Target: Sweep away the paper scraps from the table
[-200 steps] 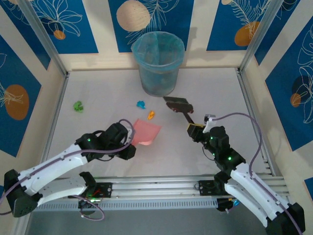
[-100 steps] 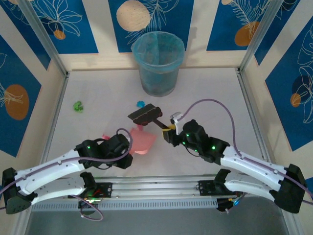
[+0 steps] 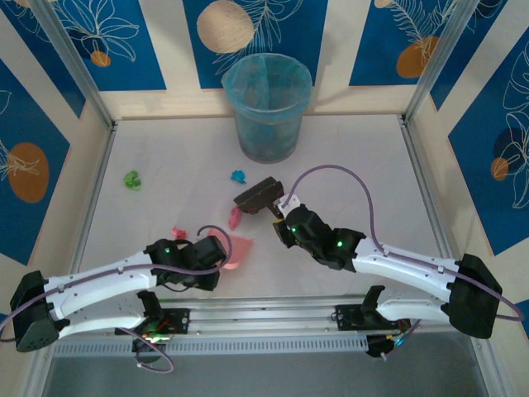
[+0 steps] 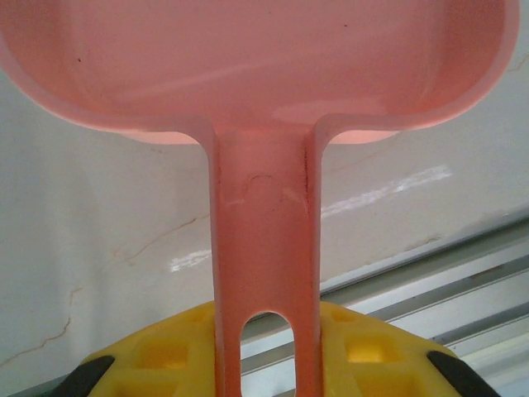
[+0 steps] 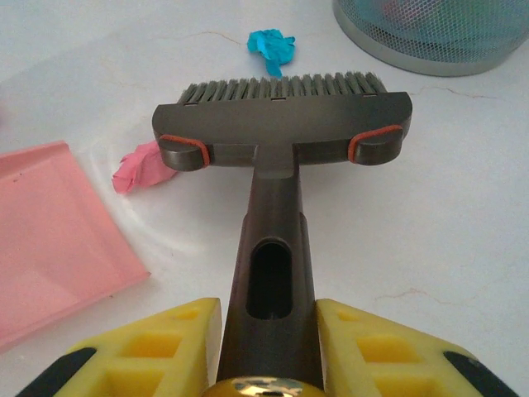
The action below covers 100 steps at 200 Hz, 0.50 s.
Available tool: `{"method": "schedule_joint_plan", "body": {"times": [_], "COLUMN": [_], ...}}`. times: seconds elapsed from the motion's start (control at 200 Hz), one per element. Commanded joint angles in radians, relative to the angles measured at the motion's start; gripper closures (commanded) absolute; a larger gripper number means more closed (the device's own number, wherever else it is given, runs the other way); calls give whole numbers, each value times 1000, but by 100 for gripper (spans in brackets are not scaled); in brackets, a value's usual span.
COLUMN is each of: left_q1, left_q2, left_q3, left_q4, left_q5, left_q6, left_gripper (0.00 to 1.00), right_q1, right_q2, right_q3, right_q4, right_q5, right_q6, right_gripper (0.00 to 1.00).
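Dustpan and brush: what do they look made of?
The dustpan looks like moulded pink plastic, smooth and semi-glossy: soft highlights across the pan, rounded edges, a slot in the handle. The brush looks like dark grey-brown hard plastic, satin finish, with a similar handle slot; its bristles look like stiff grey synthetic fibre, though that is less certain.

White table, faint hairline cracks in the surface, metal rails along the near edge. Blue mesh bin stands upright at far centre. Loose on top:
- green scrap far left, well apart from the rest
- cyan scrap just in front of the bin
- red scrap near-left
- pink scrap mid-table, right against one end of the brush head

Can't tell if the bristles touch the surface. Pink dustpan sits just nearer than the pink scrap, lip flat on the surface.
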Motion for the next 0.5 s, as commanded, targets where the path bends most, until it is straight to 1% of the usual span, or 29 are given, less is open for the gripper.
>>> {"method": "schedule_joint_plan", "body": {"times": [0.0,0.14,0.285,0.495], "left_q1": [-11,-11,-11,-11], "left_q2": [14,54,95,121], "left_q3": [-11,-23,-22,-25], "left_q4": [-19,27,40,67], "left_q5": [-32,-11,-32,-37], "left_q6": [-22,-12,-4,11], "left_gripper": [100,100,100,100], "right_q1": [5,6,6,7], "right_q2": [17,32,34,84], "right_q3": [60,74,76,84], "right_q4": [12,-19,-30,-6], "right_q5": [44,65,70,13], "right_q6": [-14,-10,-12,7], "right_gripper": [100,100,100,100]}}
